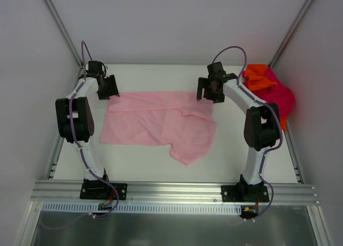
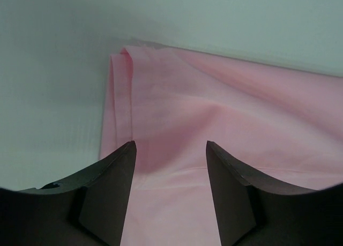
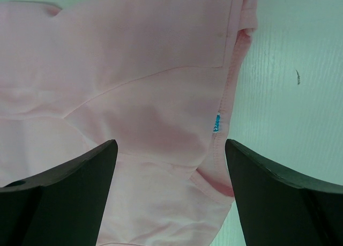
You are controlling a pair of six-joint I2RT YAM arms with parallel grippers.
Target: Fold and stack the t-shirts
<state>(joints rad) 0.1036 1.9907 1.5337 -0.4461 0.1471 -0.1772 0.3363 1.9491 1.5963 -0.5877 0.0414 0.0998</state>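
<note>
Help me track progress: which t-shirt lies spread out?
The light pink t-shirt, laid out flat; the orange t-shirt and magenta t-shirt sit bunched together far right.

Ann: Can you read any words?

Ben: No. 1 tiny blue tag (image 3: pixel 216 123) sits on the pink t-shirt (image 3: pixel 134 96), on its seam. It is just ahead of the right gripper (image 3: pixel 170 145), between its 2 fingers. It is too small to read.

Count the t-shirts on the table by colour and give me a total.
Light pink t-shirt: 1
Orange t-shirt: 1
Magenta t-shirt: 1
Total: 3
</note>
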